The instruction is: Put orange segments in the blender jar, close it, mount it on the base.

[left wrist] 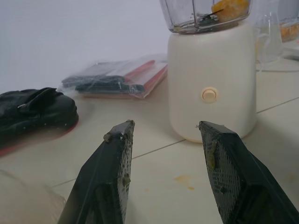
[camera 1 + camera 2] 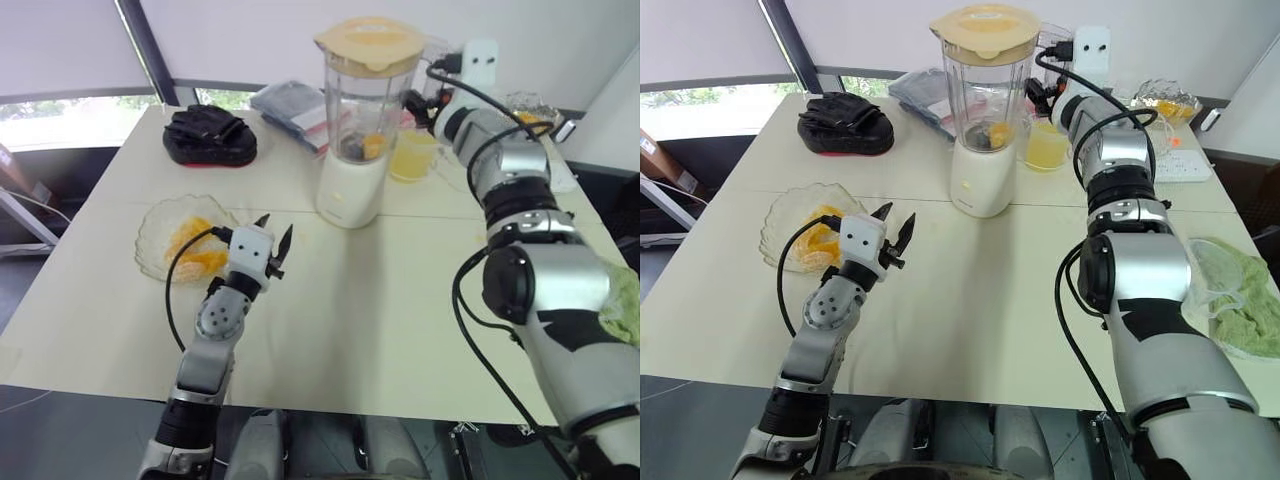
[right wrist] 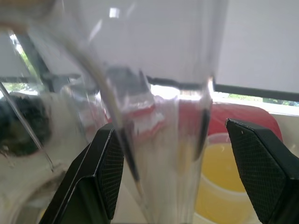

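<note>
The clear blender jar (image 2: pixel 365 100) stands on its cream base (image 2: pixel 350 185) at the table's middle back, with the pale orange lid (image 2: pixel 368 42) on top and orange segments (image 2: pixel 372 145) at its bottom. More orange segments (image 2: pixel 195 250) lie on a glass plate (image 2: pixel 152 232) at the left. My left gripper (image 2: pixel 275 225) hovers open just right of the plate, its empty fingers pointing at the base (image 1: pixel 210 84). My right gripper (image 3: pixel 169 126) is open at the jar's right side, close to the jar's glass wall (image 3: pixel 154 93).
A black pouch (image 2: pixel 210 135) and a plastic bag of items (image 2: pixel 290 105) lie at the back left. A cup of yellow juice (image 2: pixel 412 158) stands right of the base. A glass bowl (image 2: pixel 530 105) and a green cloth (image 2: pixel 625 305) sit at the right.
</note>
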You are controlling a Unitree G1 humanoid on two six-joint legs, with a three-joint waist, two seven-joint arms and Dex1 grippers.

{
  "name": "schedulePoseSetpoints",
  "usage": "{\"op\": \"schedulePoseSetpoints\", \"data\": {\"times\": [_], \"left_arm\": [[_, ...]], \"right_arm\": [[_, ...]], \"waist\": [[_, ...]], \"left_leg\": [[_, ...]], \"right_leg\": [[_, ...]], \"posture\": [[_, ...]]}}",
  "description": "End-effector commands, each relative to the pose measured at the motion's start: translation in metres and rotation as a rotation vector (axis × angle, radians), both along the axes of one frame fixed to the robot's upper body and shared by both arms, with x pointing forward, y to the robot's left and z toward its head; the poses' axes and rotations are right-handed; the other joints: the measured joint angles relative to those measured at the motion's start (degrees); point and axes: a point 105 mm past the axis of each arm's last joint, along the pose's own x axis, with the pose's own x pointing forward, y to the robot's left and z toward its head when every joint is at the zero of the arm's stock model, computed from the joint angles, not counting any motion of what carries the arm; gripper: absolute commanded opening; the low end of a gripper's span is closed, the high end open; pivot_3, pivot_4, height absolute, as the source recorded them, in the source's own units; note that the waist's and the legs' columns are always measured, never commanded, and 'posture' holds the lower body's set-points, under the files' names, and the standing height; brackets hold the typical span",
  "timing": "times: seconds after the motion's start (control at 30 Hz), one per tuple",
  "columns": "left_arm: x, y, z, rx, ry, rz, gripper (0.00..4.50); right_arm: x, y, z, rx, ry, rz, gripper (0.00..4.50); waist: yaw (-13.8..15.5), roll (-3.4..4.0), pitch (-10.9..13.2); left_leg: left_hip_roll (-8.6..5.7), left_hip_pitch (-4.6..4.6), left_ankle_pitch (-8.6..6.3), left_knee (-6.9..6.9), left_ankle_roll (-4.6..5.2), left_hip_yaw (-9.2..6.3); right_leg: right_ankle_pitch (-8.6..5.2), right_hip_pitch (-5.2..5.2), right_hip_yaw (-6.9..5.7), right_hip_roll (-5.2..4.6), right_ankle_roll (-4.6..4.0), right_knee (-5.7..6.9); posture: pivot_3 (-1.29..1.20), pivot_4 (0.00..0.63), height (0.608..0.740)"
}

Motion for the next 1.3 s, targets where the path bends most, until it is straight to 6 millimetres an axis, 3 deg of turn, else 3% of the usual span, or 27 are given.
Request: {"op": "schedulePoseSetpoints", "data": {"times": [0.03,0.27,0.47,0.77,0.93,1.1,1.3], "left_arm": [[0.0,-0.003,0.011,-0.003,-0.049,-0.01,2.29],[-0.002,-0.002,0.009,-0.003,-0.037,-0.024,2.29],[-0.005,-0.004,0.014,-0.029,-0.038,-0.066,2.29],[-0.01,-0.001,0.034,-0.049,-0.055,-0.157,2.29],[-0.016,0.007,0.049,-0.074,-0.059,-0.194,2.29],[-0.017,0.016,0.062,-0.107,-0.043,-0.225,2.29],[-0.013,0.018,0.072,-0.103,-0.041,-0.234,2.29]], "right_arm": [[-0.005,-0.001,0.006,0.006,-0.032,0.004,3.46],[-0.023,-0.01,-0.046,0.008,0.066,-0.017,3.46],[-0.059,-0.026,-0.065,0.04,0.098,-0.04,3.46],[-0.156,-0.034,-0.032,0.044,-0.032,0.152,3.46],[-0.202,-0.028,-0.014,0.018,-0.085,0.295,3.46],[-0.232,-0.016,-0.008,0.02,-0.106,0.428,3.46],[-0.235,-0.015,-0.008,0.032,-0.1,0.427,3.46]], "waist": [[0.1,0.0,0.0],[0.1,0.0,0.0],[0.2,0.0,0.0],[0.2,0.01,0.0],[0.1,0.0,0.0],[0.2,-0.04,0.0],[0.3,-0.05,0.0]], "left_leg": [[0.0,0.0,0.0,0.01,0.0,0.0],[-0.01,0.0,0.0,0.04,0.0,-0.02],[-0.01,0.0,0.0,0.09,0.0,-0.05],[-0.01,0.06,0.0,0.14,0.01,-0.1],[0.03,0.14,0.0,0.2,0.01,-0.13],[0.06,0.16,0.01,0.29,0.02,-0.2],[0.06,0.18,0.01,0.36,0.02,-0.23]], "right_leg": [[0.0,0.01,0.0,0.0,0.0,0.0],[0.0,0.02,-0.01,-0.01,0.01,0.04],[0.0,0.02,-0.02,-0.01,0.01,0.09],[0.0,0.11,-0.05,0.02,0.01,0.07],[-0.01,0.23,-0.04,0.13,0.0,0.06],[-0.02,0.31,0.0,0.41,-0.03,0.04],[-0.02,0.37,0.02,0.51,-0.08,0.01]], "posture": [[0.0,0.15,0.74],[0.0,0.15,0.74],[0.0,0.15,0.74],[0.0,0.15,0.74],[0.0,0.15,0.74],[0.0,0.15,0.74],[0.0,0.15,0.74]]}}
